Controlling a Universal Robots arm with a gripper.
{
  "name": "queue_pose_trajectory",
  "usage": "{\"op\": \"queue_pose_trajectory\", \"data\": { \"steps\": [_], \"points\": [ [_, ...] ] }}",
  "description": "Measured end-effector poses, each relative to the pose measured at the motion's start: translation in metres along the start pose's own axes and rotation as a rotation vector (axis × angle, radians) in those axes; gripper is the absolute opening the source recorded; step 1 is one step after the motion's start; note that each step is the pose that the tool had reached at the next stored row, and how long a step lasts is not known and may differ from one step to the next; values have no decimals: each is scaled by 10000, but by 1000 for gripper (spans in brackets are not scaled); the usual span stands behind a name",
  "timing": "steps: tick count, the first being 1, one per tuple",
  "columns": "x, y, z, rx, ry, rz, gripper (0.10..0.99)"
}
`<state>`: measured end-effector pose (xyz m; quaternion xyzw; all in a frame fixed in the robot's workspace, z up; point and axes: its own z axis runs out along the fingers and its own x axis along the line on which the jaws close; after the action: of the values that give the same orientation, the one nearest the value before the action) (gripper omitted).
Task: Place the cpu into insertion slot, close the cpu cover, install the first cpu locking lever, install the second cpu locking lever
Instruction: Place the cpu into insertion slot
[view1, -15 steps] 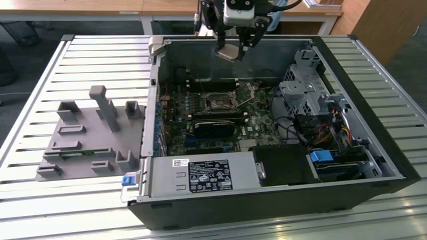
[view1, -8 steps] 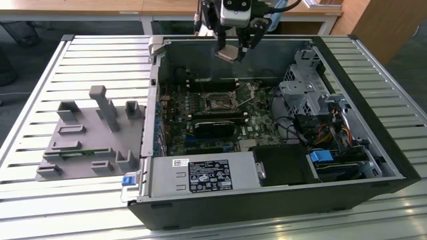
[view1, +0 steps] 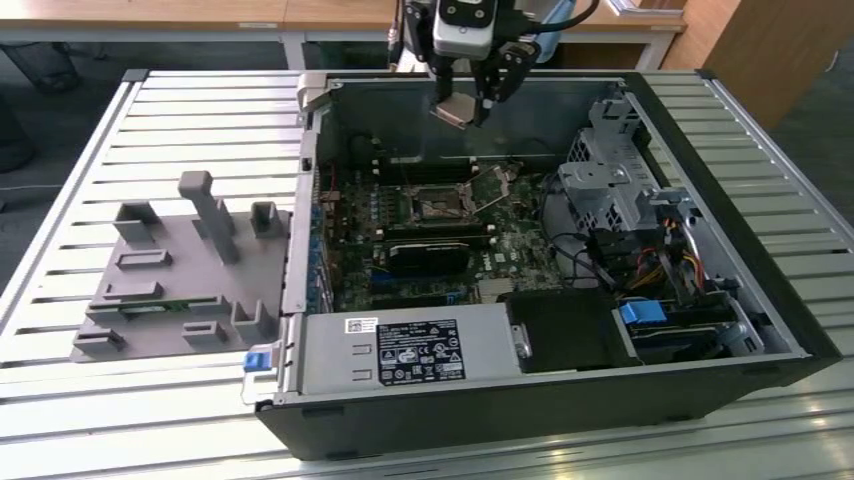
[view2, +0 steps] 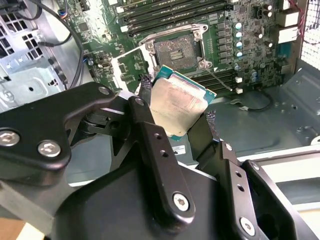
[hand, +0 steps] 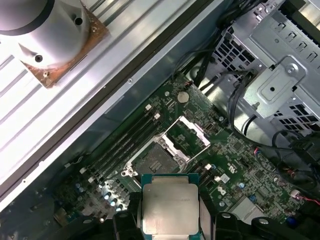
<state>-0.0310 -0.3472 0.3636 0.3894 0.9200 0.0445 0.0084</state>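
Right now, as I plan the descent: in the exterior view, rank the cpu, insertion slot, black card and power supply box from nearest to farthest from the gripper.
1. cpu: held in the gripper, above the case.
2. insertion slot: on the board below.
3. black card: just beyond the slot.
4. power supply box: case's near edge.

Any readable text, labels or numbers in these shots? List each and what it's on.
Nothing legible.
Black label on the power supply: print too small to read.
White sticker beside it: too small.
Circuit board markings: too small.
Cpu face, held in the gripper: no readable marks.
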Motion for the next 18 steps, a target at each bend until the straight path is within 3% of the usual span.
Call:
{"op": "queue_pose_trajectory", "data": {
  "steps": [18],
  "points": [
    [7, 0, 66, -19, -106, 1183, 541]
  ]
}}
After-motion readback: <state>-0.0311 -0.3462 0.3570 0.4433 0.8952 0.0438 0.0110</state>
